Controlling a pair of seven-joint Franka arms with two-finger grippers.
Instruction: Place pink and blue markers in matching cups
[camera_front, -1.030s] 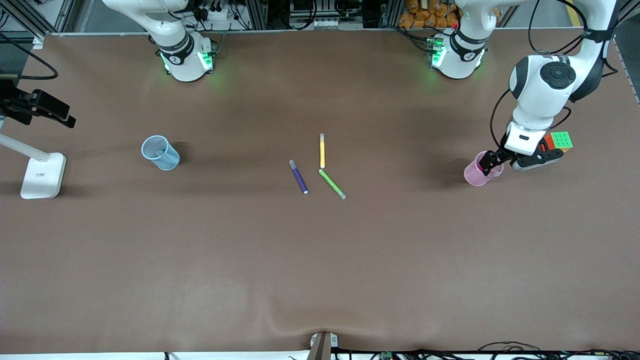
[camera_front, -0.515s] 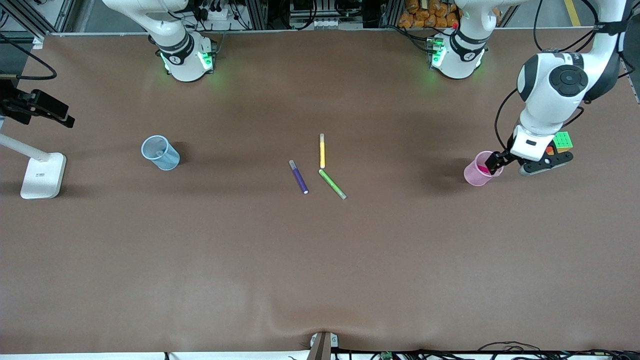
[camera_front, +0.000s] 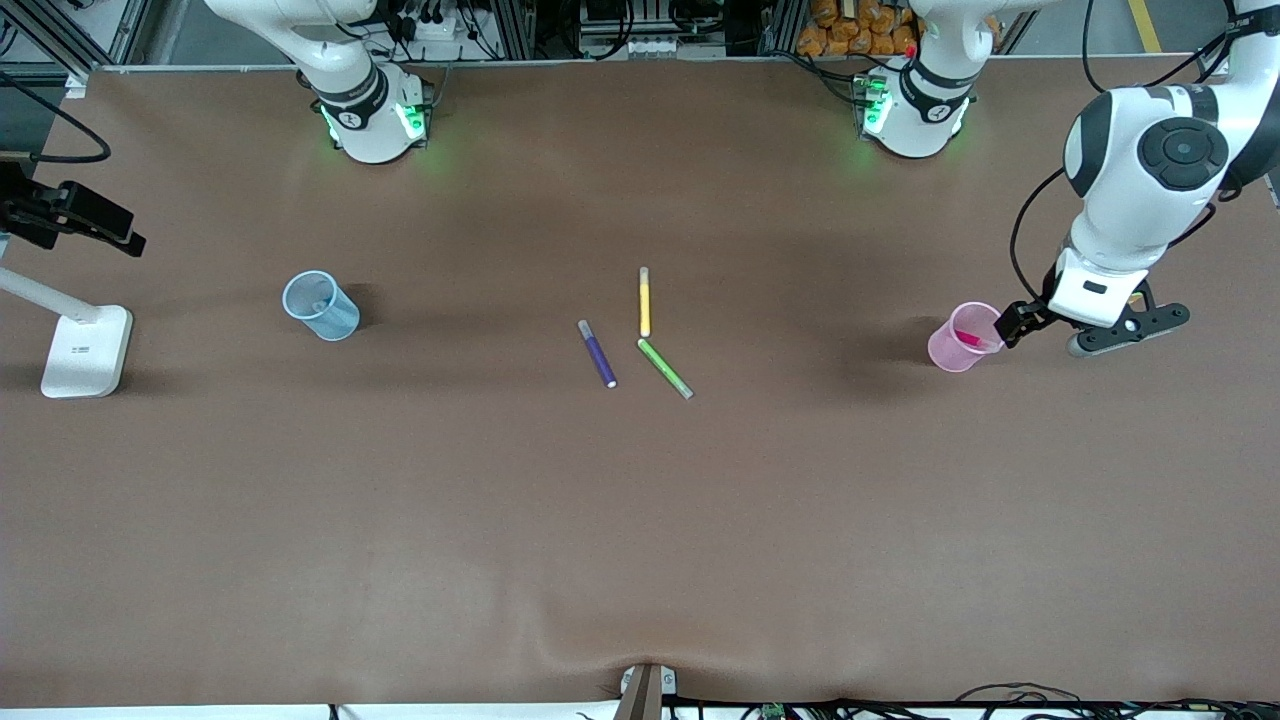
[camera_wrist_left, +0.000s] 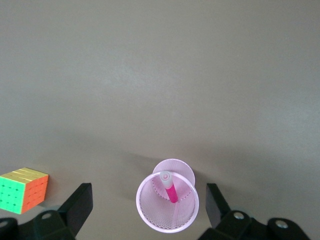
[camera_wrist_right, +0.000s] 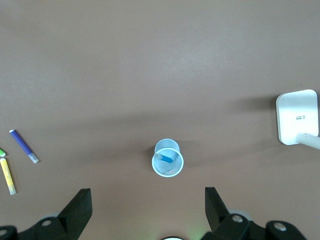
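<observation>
no readable text, labels or numbers

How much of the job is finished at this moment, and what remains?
Both look done: the pink marker stands in the pink cup, the blue marker lies in the blue cup. The left gripper and right gripper are open, empty. Nothing seems left.

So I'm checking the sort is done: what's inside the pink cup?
The pink cup holds the pink marker, leaning, pale end up. Its lower tip is visible through the open mouth. The open left gripper hangs above the cup, holding nothing.
</observation>
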